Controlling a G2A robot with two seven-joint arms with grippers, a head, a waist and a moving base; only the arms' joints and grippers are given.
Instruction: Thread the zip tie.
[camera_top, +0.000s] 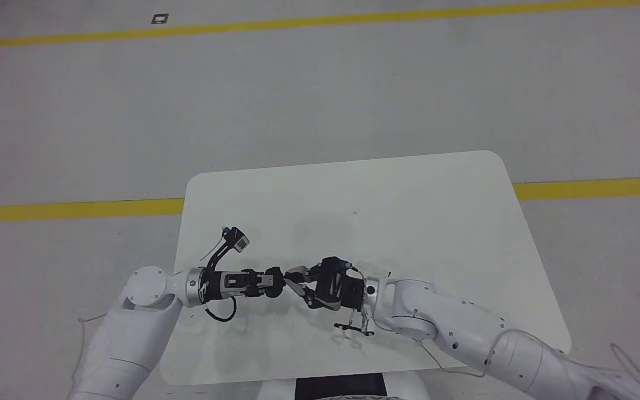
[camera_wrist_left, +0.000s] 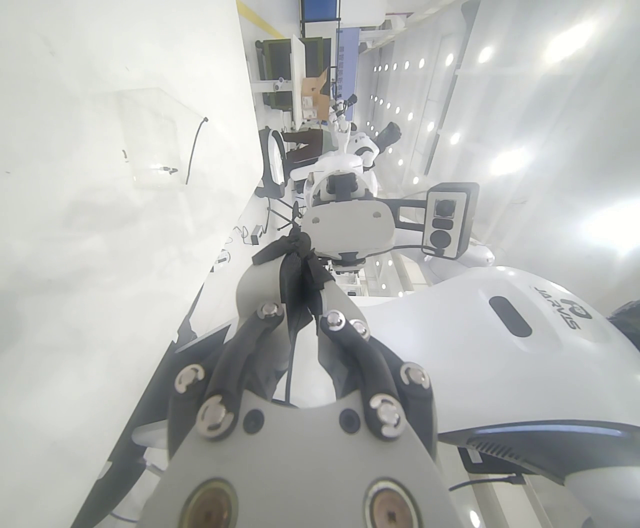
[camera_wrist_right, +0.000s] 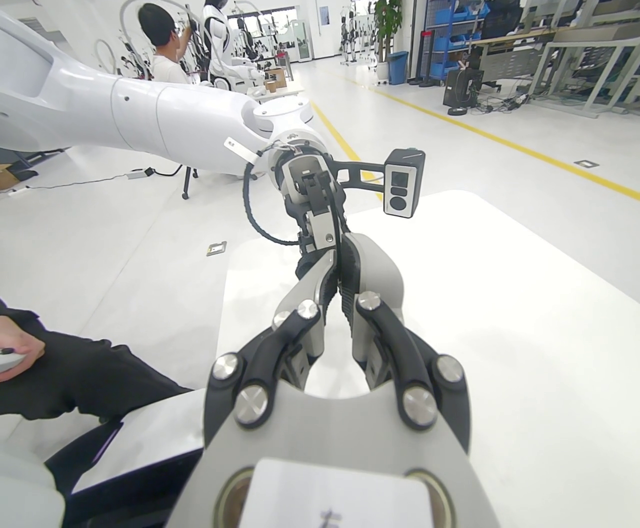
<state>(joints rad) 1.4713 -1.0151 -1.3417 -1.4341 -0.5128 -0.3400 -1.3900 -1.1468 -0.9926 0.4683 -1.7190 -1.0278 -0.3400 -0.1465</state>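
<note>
Left gripper (camera_top: 282, 281) meeting right gripper (camera_wrist_right: 339, 267), fingers of both pressed together, seemingly pinching half-hidden zip tie (camera_wrist_right: 338, 235)

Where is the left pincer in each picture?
Top view: left pincer over the near part of the table.
Left wrist view: the pincer close up, pointing away.
Right wrist view: the pincer farther off, pointing at the camera.
Shared landmark: right pincer, meeting it tip to tip.
</note>
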